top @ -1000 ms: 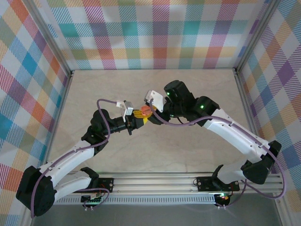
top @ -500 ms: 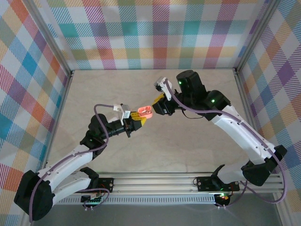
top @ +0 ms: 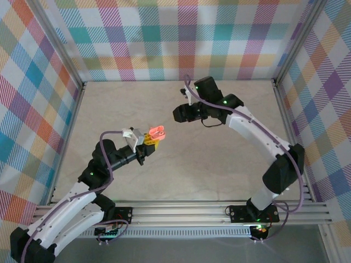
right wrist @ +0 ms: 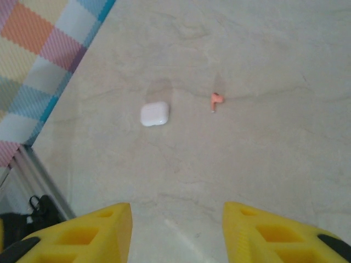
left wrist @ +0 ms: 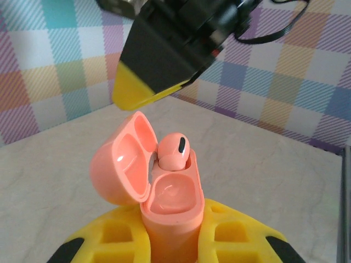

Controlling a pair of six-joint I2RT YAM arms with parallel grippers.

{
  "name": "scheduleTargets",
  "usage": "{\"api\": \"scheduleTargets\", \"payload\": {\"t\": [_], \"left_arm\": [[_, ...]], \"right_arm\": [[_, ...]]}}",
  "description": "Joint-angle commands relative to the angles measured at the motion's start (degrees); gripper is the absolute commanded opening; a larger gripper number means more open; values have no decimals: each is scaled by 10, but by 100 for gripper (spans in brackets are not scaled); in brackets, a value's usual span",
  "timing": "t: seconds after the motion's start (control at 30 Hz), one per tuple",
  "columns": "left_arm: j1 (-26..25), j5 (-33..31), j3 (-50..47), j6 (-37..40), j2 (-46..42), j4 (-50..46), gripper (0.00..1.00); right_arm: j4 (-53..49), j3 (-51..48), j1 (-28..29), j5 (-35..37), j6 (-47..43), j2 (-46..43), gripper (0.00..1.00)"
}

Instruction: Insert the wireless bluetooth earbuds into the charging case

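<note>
My left gripper (left wrist: 173,233) is shut on a pinkish-orange charging case (left wrist: 171,211) and holds it upright above the table, lid (left wrist: 120,164) swung open to the left. One pinkish-orange earbud (left wrist: 174,150) sits in the far socket; the near socket (left wrist: 171,194) is bare. From above, the case (top: 157,132) shows just ahead of the left gripper (top: 147,143). My right gripper (top: 178,113) hangs open beyond it with nothing between its fingers (left wrist: 159,60). In the right wrist view a second pinkish-orange earbud (right wrist: 216,100) lies loose on the table ahead of the open right gripper (right wrist: 176,213).
A shut white case (right wrist: 154,113) lies on the marble table (top: 230,164), left of the loose earbud. Checked walls (top: 175,38) and aluminium rails (top: 285,109) close in the table on three sides. The arm bases sit on the near rail (top: 181,211).
The right gripper has drawn back from the case toward the far side. The left arm has pulled the open case toward the near left.
</note>
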Motion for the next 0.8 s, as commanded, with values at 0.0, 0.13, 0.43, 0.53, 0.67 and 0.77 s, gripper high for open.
{"api": "scheduleTargets", "payload": {"t": [0.0, 0.13, 0.43, 0.53, 0.67, 0.77], "left_arm": [[-3, -36, -2, 13, -32, -31, 0], [-3, -48, -6, 15, -65, -55, 0], [-3, -50, -17, 25, -118, -96, 0], [-3, -46, -18, 25, -125, -103, 0], [-3, -35, -15, 21, -131, -111, 0], [-3, -26, -16, 12, -133, -110, 0]], "right_arm": [[-6, 70, -2, -32, 29, 71, 48], [-92, 202, 4, -50, 35, 212, 46], [-228, 526, 59, 88, 41, 470, 45], [-211, 569, 73, 128, 57, 513, 45], [-137, 546, 82, 149, 85, 531, 46], [-104, 540, 84, 151, 102, 545, 46]]}}
